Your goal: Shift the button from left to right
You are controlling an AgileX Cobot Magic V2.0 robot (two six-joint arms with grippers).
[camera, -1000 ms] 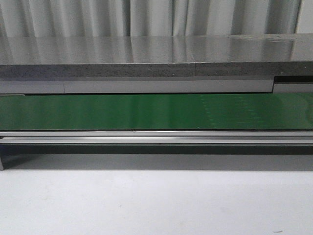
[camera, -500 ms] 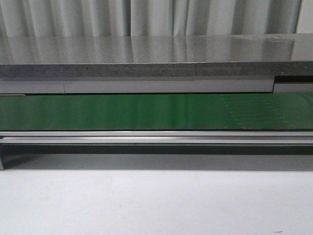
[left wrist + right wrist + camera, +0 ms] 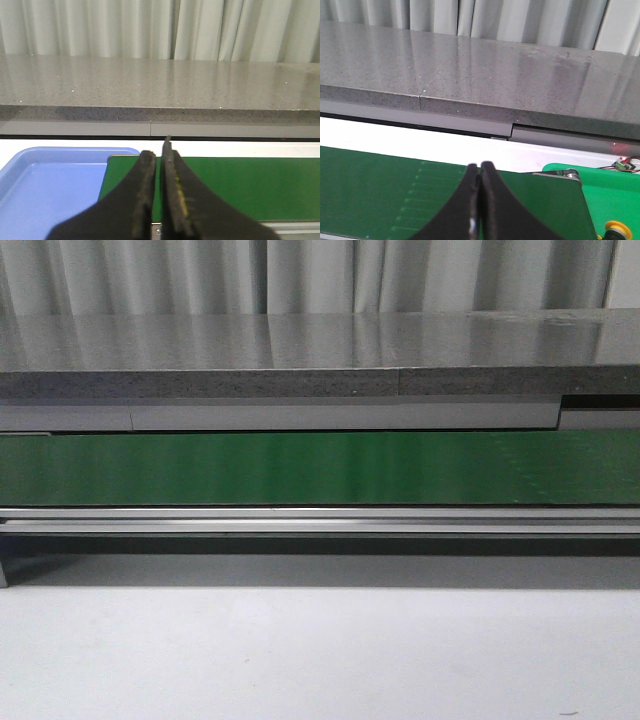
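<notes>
Waiting appears to be the step in hand: the button is not on the green belt (image 3: 320, 468) in the front view, nor in either claw, so no grasp can begin. Starting at the left, the left wrist view shows a blue tray (image 3: 45, 185), bare where visible, just beside the belt's end; the left claw (image 3: 159, 150) hangs above that junction with its jaws nearly together, a thin slit between them, holding nothing. To do the pick well, I judge that this claw should open wide before any descent, line up over the round cap, and close on the boxy body rather than on the cap, which could slip. Across the middle, the belt runs bare and glossy between a metal rail (image 3: 320, 520) in front and a grey stone bench (image 3: 300, 345) behind; pale curtains (image 3: 300, 275) close off the room, and a white surface (image 3: 320, 650) lies in the foreground. At the right, the right claw (image 3: 480, 167) is pressed shut and empty over the belt's far end. A small yellow round part (image 3: 619, 229) shows at the corner of that view on a bright green platform (image 3: 605, 190); it may be the button's cap, but too little is visible to say.
</notes>
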